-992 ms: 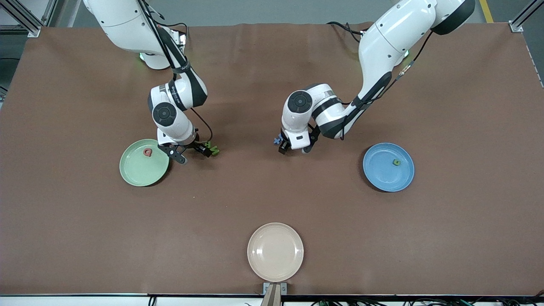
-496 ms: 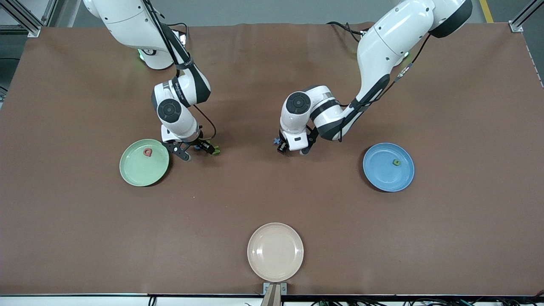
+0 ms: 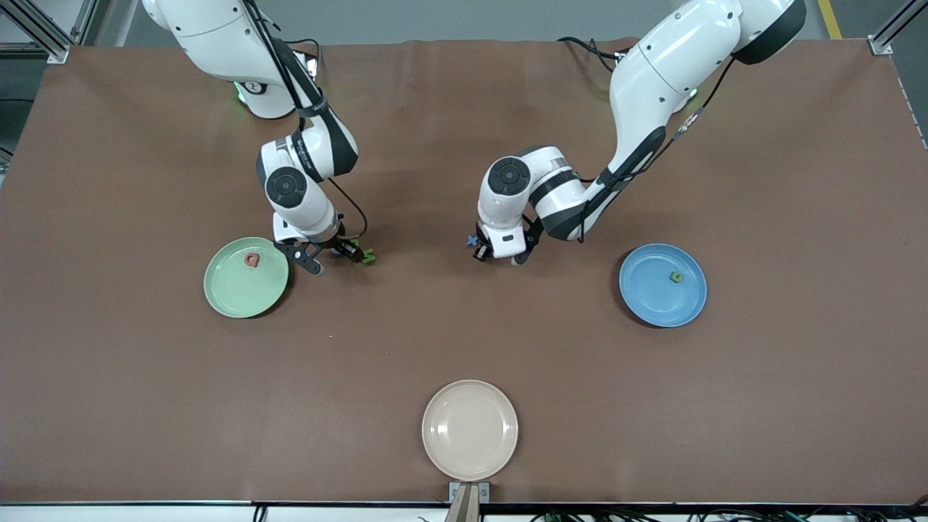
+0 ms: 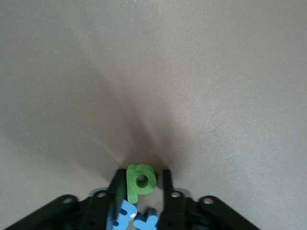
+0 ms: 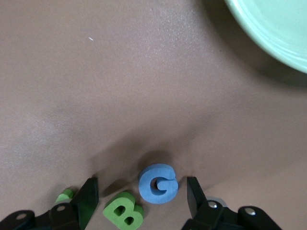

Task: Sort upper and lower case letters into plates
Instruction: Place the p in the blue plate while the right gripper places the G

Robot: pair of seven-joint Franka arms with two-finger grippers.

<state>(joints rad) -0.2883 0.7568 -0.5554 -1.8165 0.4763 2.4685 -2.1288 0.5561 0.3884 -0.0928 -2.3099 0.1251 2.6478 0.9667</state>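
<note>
Ok, front view: right end effector (image 3: 336, 259) is low over the surface at mid-frame, just beside the green plate (image 3: 235, 293). Left end effector (image 3: 484, 254) sits at frame centre, blue plate (image 3: 651, 301) well apart toward its arm's end. Left wrist view: closing on the green p (image 4: 140, 181), stem along the fingers, bowl toward the tips. Right wrist view: released, blue G (image 5: 158, 183) flat between the jaws, untouched, green B (image 5: 123, 211) just beside it.

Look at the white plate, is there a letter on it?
No, the cream-white plate holds nothing at all.
</note>
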